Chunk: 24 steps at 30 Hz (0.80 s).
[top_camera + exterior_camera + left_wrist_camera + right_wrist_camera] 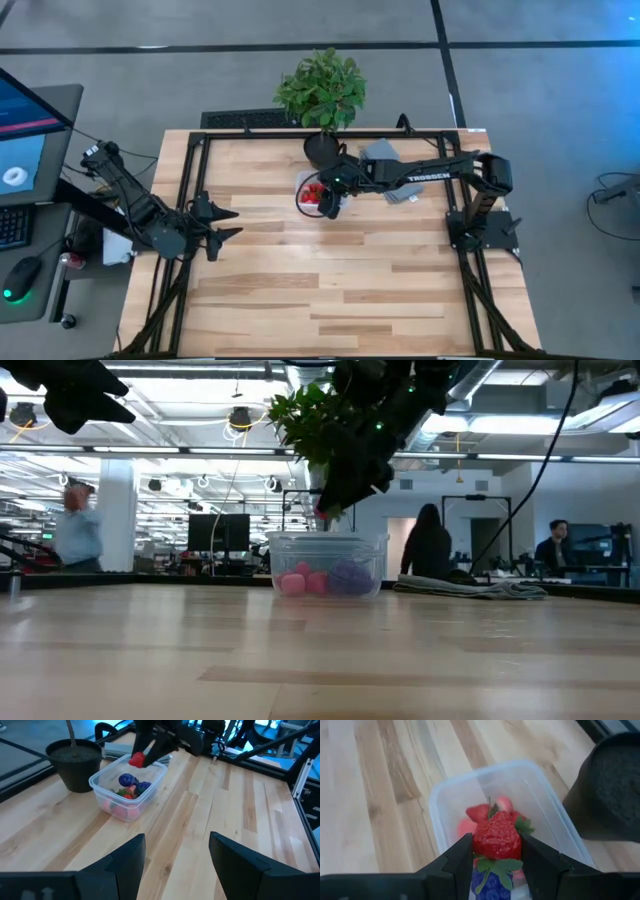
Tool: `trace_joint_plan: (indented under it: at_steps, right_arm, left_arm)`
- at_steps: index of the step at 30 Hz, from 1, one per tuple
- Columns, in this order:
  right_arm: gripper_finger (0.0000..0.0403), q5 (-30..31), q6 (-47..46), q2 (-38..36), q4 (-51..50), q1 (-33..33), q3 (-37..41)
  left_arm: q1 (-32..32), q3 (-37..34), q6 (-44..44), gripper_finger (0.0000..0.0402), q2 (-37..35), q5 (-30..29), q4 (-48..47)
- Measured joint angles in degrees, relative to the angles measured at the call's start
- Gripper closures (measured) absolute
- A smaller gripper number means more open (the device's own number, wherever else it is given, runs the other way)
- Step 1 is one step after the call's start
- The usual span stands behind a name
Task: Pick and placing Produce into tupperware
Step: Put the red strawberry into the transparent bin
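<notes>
The clear tupperware [311, 191] is sitting on the wooden table [330, 290], just beside the black plant pot [322, 148], and serves as the reference point for this inspection. The right gripper [496, 851] is hanging directly above the tupperware, and its two fingers [457, 860] are pressing against either side of a red strawberry [496, 839] with a green top, so the claw is narrow and holding that fruit. In the left wrist view the strawberry is showing clear of the tub's rim, suspended above its opening and not touching the contents. Inside the tupperware, produce is already lying: a dark purple grape bunch [135, 782], further red strawberries [478, 812] and pinkish-red round pieces [296, 582] resting against the wall on the tub's floor. A folded grey cloth [470, 588] is lying on the table beside the tupperware, on the side toward the right arm's base. The left gripper [232, 222] is waiting well apart from the tupperware, near the table's edge on the left arm's own side, with its fingers [127, 865] standing wide and gripping nothing. Beyond the table, past the tupperware, people [427, 545] are showing in the room behind.
</notes>
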<state>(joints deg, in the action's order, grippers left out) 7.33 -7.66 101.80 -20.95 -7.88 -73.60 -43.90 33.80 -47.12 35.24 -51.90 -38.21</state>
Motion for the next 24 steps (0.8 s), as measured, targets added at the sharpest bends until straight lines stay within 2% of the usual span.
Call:
trace_joint_plan:
  at_steps: [8, 24]
  right_arm:
    - [0.0232, 0.1, -0.5, 1.6, 3.1, 0.0, -0.3]
    - [0.0234, 0.2, -2.4, 1.8, 2.6, -1.2, -0.1]
  left_arm:
    - [0.0, 0.0, -0.1, 0.0191, 0.0, -0.6, 0.1]
    - [0.0, 0.0, 0.1, 0.0191, 0.0, -1.3, -0.1]
